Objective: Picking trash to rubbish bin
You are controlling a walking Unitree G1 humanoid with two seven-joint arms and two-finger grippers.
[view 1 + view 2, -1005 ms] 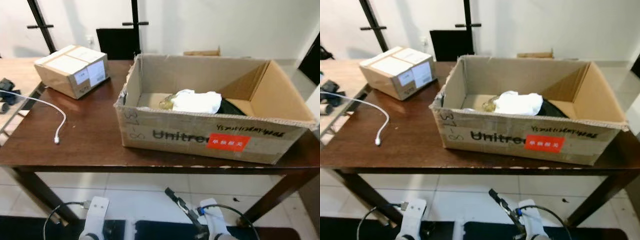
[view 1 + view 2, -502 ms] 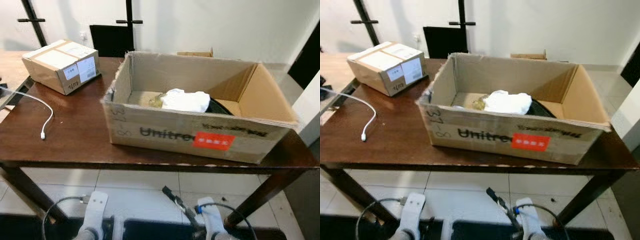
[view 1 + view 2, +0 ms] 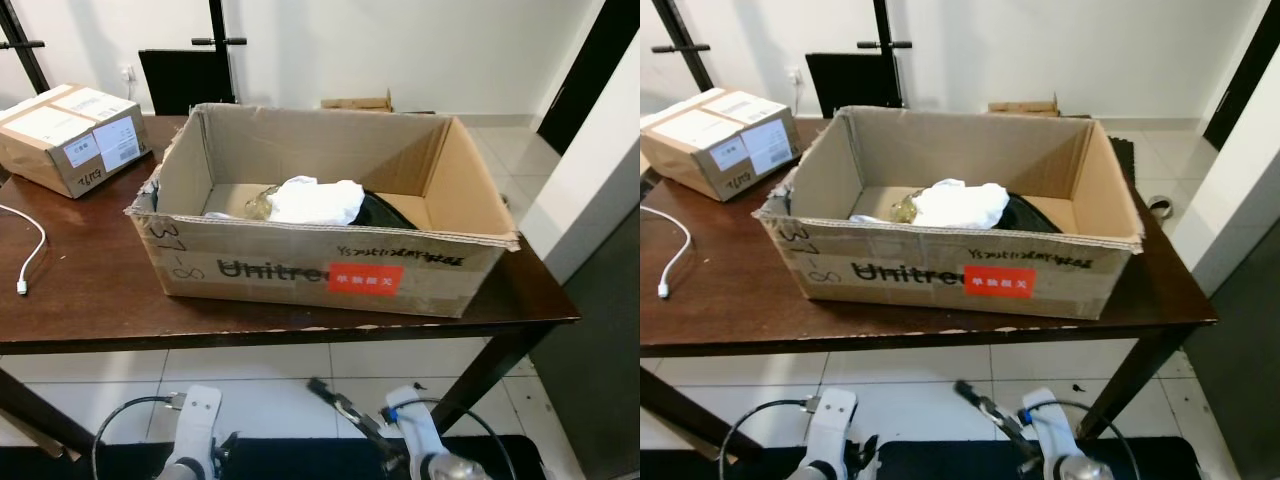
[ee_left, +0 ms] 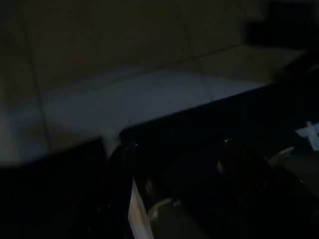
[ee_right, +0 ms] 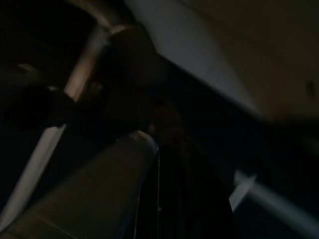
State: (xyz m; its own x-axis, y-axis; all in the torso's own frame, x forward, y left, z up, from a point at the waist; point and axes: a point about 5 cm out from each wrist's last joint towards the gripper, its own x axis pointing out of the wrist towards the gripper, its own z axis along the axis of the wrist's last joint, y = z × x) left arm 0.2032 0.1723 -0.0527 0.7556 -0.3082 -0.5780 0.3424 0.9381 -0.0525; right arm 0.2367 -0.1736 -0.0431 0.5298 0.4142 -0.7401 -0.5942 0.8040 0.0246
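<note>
On the dark wooden table (image 3: 90, 300) stands an open cardboard box (image 3: 300, 265) serving as the bin. Inside it lie white crumpled trash (image 3: 315, 200), a clear item and a black item. A sealed carton (image 3: 65, 135) and white cable (image 3: 25, 260) lie to its left. Both arms hang low; end effector states cannot be determined.
</note>
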